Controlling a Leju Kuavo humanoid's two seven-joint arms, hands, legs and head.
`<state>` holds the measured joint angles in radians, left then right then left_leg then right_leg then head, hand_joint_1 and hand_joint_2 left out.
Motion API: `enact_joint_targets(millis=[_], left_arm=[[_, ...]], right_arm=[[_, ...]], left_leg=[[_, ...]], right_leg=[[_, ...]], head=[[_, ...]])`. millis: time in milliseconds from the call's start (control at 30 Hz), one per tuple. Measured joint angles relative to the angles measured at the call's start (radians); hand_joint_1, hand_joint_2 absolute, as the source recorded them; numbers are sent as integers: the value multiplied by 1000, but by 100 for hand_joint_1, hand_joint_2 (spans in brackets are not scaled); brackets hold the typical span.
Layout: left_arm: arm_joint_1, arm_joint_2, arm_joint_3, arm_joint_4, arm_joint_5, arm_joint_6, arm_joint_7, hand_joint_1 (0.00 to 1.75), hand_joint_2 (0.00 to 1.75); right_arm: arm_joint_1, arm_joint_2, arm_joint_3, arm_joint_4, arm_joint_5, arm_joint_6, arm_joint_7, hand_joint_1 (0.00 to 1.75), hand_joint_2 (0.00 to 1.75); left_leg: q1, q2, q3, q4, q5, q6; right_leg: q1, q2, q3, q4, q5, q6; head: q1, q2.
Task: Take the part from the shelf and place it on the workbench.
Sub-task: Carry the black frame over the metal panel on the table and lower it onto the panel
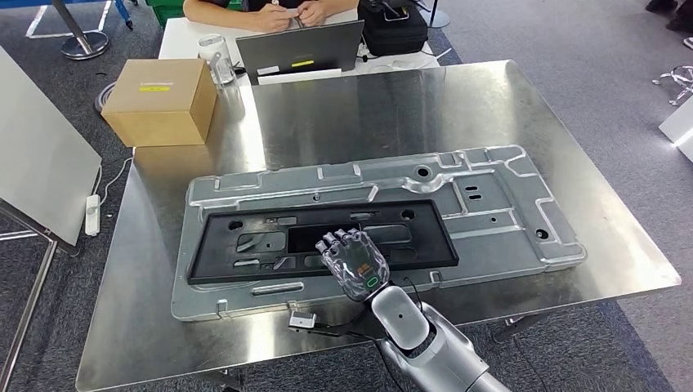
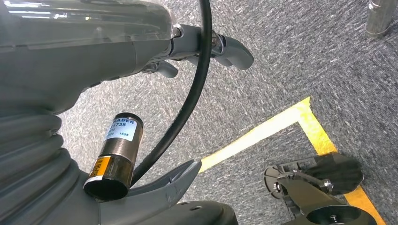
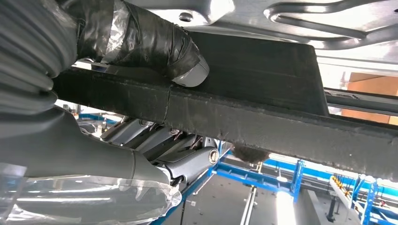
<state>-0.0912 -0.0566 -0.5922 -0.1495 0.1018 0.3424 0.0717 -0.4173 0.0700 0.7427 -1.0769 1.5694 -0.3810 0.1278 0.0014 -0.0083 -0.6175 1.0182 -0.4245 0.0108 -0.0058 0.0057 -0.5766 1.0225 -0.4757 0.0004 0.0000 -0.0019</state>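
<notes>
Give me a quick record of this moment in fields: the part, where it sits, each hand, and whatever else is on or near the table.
part: long black panel with cut-outs
position: held just above a grey metal tray, which sits on the steel workbench
right hand: grips the panel's near edge, thumb on one face, fingers on the other
left hand: hangs over grey carpet, holding nothing
also on workbench: cardboard box at the far left corner
beyond workbench: a person seated at a laptop
</notes>
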Motion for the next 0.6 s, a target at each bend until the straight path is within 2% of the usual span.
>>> enact_joint_targets(millis=[100, 600], left_arm=[[0, 1, -2, 1, -2, 0, -1, 0, 175], [0, 4, -19, 6, 4, -1, 8, 0, 175]], right_arm=[[6, 4, -13, 0, 0, -1, -4, 0, 175], [8, 14, -32, -1, 0, -7, -8, 0, 175]], left_leg=[[0, 0, 0, 0, 0, 0], [0, 0, 0, 0, 0, 0]], right_leg=[[0, 0, 0, 0, 0, 0], [0, 0, 0, 0, 0, 0]], head=[[0, 0], [0, 0]])
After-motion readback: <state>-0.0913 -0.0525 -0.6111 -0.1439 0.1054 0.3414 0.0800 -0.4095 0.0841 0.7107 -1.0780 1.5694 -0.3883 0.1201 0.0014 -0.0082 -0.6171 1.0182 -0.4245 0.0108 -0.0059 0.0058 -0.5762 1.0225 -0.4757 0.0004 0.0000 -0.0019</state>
